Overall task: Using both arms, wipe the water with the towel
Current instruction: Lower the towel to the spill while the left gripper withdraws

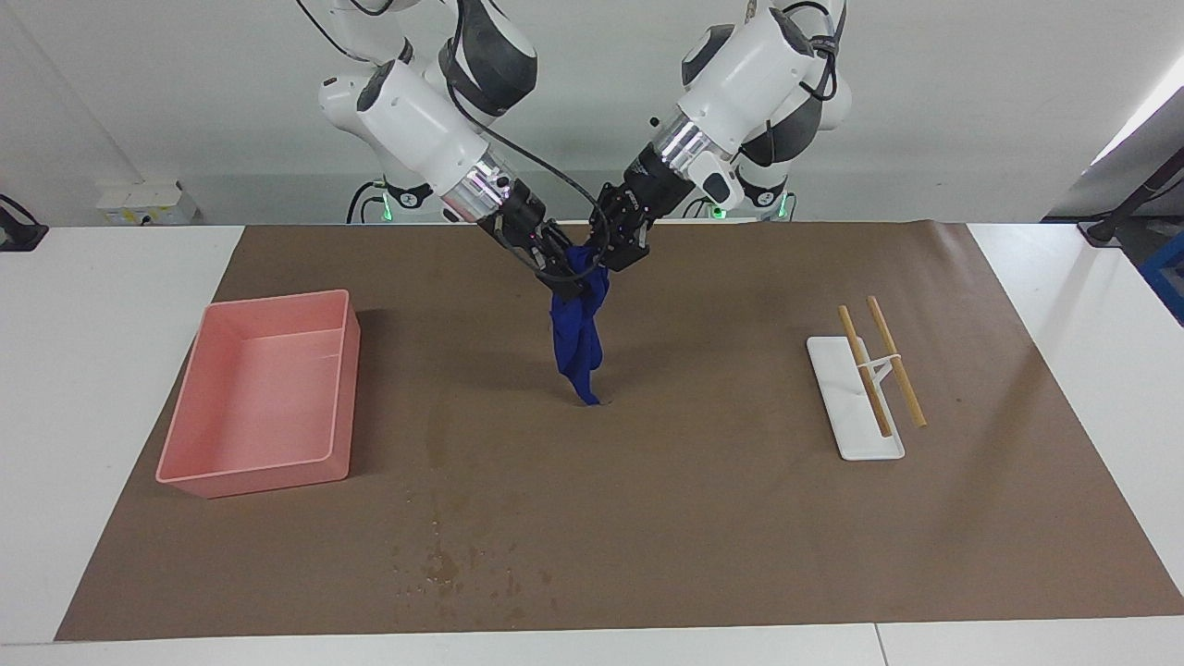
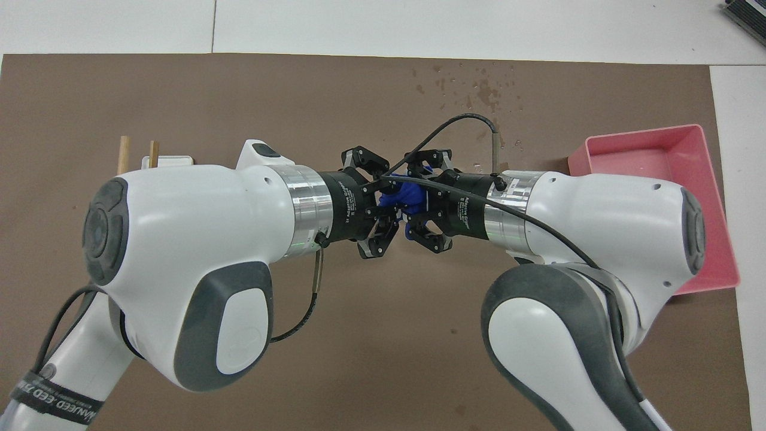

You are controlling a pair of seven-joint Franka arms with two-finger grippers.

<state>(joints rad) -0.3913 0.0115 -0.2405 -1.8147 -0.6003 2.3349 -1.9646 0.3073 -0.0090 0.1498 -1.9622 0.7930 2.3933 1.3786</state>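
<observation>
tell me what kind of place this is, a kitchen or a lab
Most likely a robotics lab or test bench, not a kitchen: two white robot arms stand at a white table covered by a brown mat, with staged props such as a pink tray and a blue towel.

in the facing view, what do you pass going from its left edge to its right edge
pink tray → water → towel, hanging from both grippers → white holder with two wooden sticks
</observation>
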